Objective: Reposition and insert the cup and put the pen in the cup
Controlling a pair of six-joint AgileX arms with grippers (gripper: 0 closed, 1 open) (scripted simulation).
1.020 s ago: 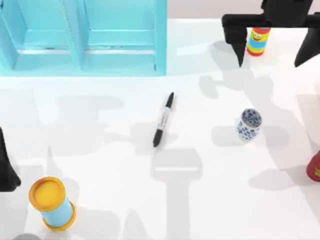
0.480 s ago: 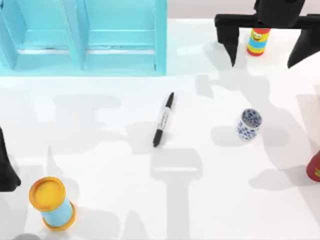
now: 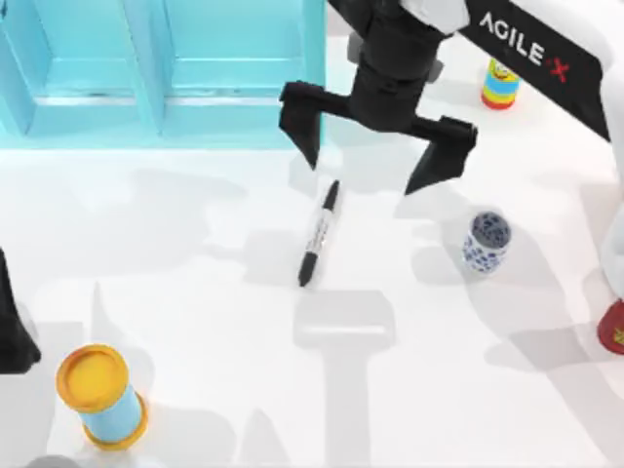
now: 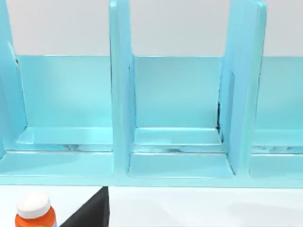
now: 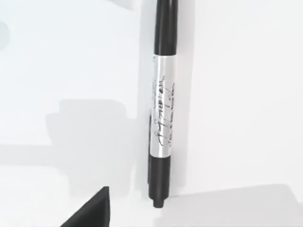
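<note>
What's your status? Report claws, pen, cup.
Right claw open above pen. Left claw parked at table's left edge. Pen flat; cup upright, apart. Nothing in the way.

Blue shelf [image 3: 166,73] rear-L; yellow-lid cyl [image 3: 100,395] front-L; striped cyl [image 3: 500,84] rear-R.

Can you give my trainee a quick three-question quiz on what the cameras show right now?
1. True or false: the right claw is shut on the pen.
2. Which stands nearest the cup? A) yellow-lidded cylinder B) striped cylinder C) blue shelf
3. Fill in: the pen lies flat on the ____, between the shelf and the table's near edge.

Key
1. False: the claw hangs open above the pen's upper end, holding nothing.
2. B
3. table

The left claw sits parked at the table's left edge.
</note>
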